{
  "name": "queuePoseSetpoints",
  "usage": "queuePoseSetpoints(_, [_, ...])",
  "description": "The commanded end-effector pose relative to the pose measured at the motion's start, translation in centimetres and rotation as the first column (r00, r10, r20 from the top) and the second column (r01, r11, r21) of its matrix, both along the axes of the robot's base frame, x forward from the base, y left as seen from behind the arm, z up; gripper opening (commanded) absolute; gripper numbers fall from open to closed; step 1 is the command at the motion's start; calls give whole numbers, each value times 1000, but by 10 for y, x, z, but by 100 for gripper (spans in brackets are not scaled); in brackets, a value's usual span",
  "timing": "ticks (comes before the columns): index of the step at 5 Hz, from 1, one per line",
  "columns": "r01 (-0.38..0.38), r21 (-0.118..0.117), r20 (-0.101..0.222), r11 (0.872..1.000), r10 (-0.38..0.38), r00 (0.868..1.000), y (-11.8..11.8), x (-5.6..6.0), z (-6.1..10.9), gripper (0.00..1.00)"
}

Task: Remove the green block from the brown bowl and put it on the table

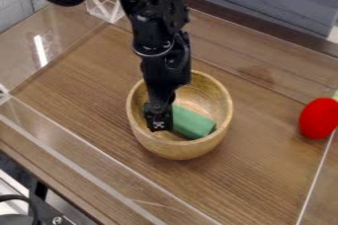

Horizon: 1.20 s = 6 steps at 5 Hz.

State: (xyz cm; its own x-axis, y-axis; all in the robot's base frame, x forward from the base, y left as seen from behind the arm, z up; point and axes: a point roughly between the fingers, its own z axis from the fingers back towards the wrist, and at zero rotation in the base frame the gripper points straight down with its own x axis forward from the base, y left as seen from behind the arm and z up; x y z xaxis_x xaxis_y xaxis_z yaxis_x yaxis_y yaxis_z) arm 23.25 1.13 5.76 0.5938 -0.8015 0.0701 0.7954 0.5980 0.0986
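Observation:
The brown bowl (pixel 187 151) sits on the table (pixel 79 86) near the middle of the view. Inside it lies the green block (pixel 196 123), flat on the bottom towards the right. My gripper (pixel 158 120) points straight down into the left half of the bowl, its fingertips low beside the block's left end. The jaws are open and hold nothing. The black arm hides the bowl's far-left inner wall.
A red rounded object (pixel 318 118) lies on the table at the right edge. Low clear acrylic walls (pixel 53 32) border the tabletop at the left, front and right.

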Motion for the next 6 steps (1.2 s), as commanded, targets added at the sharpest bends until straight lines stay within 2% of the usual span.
queuePoseSetpoints(1, [5,6,46,1000,-5,999,-8,7,14,100])
queuePoseSetpoints(3, [6,9,48,1000,-6,999,-12,4,7,100])
queuePoseSetpoints(5, [-54,6,50,999,53,997,-12,17,-4,100])
queuePoseSetpoints(6, [-34,3,52,999,34,998,-15,14,-4,100])
